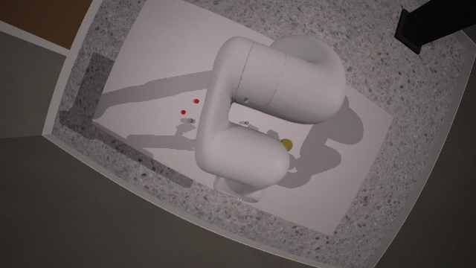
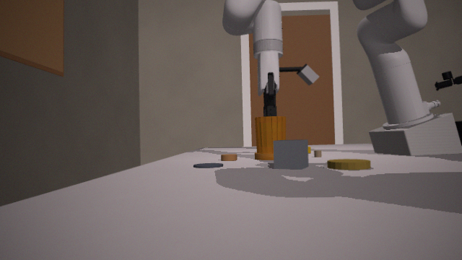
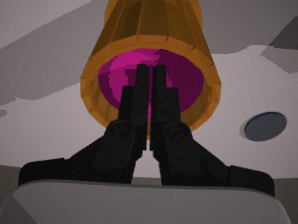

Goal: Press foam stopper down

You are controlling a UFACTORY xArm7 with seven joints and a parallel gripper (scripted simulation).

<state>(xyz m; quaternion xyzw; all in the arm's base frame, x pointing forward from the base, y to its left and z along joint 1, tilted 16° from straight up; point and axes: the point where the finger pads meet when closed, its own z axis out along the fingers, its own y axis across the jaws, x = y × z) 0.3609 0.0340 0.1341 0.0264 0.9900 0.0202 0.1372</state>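
An orange ribbed jar (image 2: 270, 137) stands upright on the table; it also shows in the wrist view (image 3: 152, 50). Its magenta foam stopper sits sunk inside the mouth, below the orange rim. My gripper (image 3: 150, 83) is shut, fingers together, with its tips pressed down on the stopper's top inside the jar. In the side view the black fingers (image 2: 270, 108) reach straight down to the jar's rim and no stopper shows above it. In the overhead view the arm hides the jar.
A grey cube (image 2: 290, 154) stands just in front of the jar. A yellow disc (image 2: 349, 164), a dark flat disc (image 2: 208, 165), a small brown disc (image 2: 229, 157) and a small tan peg (image 2: 317, 153) lie around it. The arm's base (image 2: 415, 139) is at the right.
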